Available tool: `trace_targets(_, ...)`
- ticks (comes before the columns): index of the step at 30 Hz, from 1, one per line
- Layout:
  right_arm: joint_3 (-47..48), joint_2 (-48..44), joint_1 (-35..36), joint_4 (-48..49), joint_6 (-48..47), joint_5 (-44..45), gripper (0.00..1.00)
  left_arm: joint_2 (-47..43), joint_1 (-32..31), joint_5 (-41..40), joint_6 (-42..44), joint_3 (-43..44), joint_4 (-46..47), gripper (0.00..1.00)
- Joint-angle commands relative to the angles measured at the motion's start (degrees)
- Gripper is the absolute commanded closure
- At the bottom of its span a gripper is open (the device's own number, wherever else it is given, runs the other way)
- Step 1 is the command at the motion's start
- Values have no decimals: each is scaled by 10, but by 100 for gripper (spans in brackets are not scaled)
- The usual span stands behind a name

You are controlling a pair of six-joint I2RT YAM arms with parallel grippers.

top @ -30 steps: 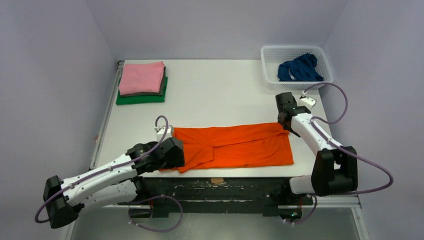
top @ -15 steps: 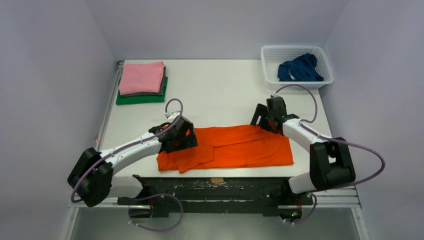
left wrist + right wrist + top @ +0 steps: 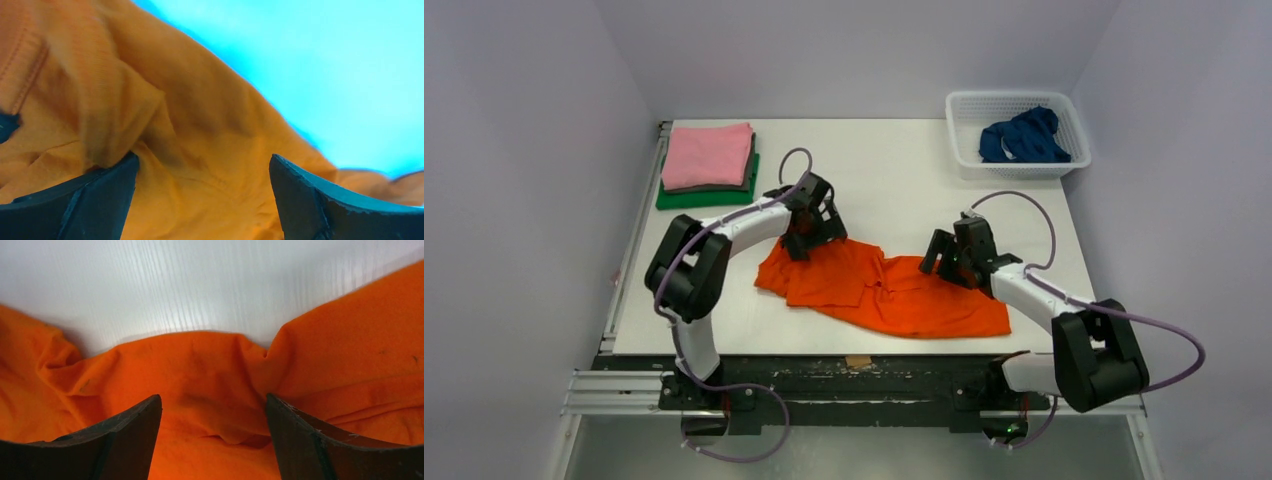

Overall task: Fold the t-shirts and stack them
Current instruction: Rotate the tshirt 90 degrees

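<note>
Left end effector (image 3: 804, 236), top view: positioned at the upper left edge of the bright orange cloth t-shirt (image 3: 894, 295), which lies rumpled and partly folded at centre frame on the white counter (image 3: 874, 170). The right end effector (image 3: 936, 264) sits on the shirt's upper edge, right of centre. At upper left, a folded pink t-shirt (image 3: 707, 155) tops a dark grey t-shirt (image 3: 724, 187) and a green t-shirt (image 3: 704, 198). The dark blue t-shirt (image 3: 1024, 138) lies crumpled in the white plastic mesh basket (image 3: 1014, 98), upper right.

Left wrist view: black fingers (image 3: 100, 200) stand wide apart over orange cloth, with nothing clamped.

Right wrist view: black fingers (image 3: 125, 440) are spread, and a raised ridge of cloth lies between them, unpinched.

Step in hand: folding the orange shirt. The next move probably calls for closing on the bunched edges and drawing the cloth flat before folding.
</note>
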Motion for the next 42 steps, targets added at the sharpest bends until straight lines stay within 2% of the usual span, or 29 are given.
trace_targets(1, -45, -58, 29, -45, 49, -20, 25, 119, 17, 89, -38, 114, 24, 0)
trace_targets(6, -58, -91, 74, -59, 85, -38, 25, 252, 26, 127, -42, 311, -50, 0)
trace_targets(8, -53, -87, 95, -59, 92, -53, 25, 283, 28, 122, -53, 386, -118, 0)
trace_targets(10, -47, -76, 113, -54, 99, -74, 25, 290, 28, 138, -48, 395, -74, 0)
trace_targets(12, -41, -59, 133, -48, 105, -90, 24, 314, 35, 199, -60, 408, -38, 0)
trace_targets(19, -15, -22, 232, -37, 122, -108, 24, 431, 42, 236, -81, 608, -74, 0)
trace_targets(27, 56, 44, 318, -32, 104, -112, 24, 508, 45, 281, -139, 689, 35, 0)
trace_targets(31, 79, 24, 325, -75, 106, -52, 24, 538, 49, 296, -140, 723, 65, 0)
trace_targets(34, 89, -24, 326, -153, 120, 53, 22, 529, 58, 323, -134, 724, 88, 0)
trace_targets(37, 106, -74, 325, -233, 142, 146, 20, 477, 65, 338, -89, 733, 77, 0)
trace_targets(40, 126, -111, 325, -275, 143, 213, 19, 353, 61, 359, 21, 666, 53, 0)
trace_targets(42, 136, -123, 325, -279, 131, 239, 18, 243, 55, 327, 96, 582, 19, 0)
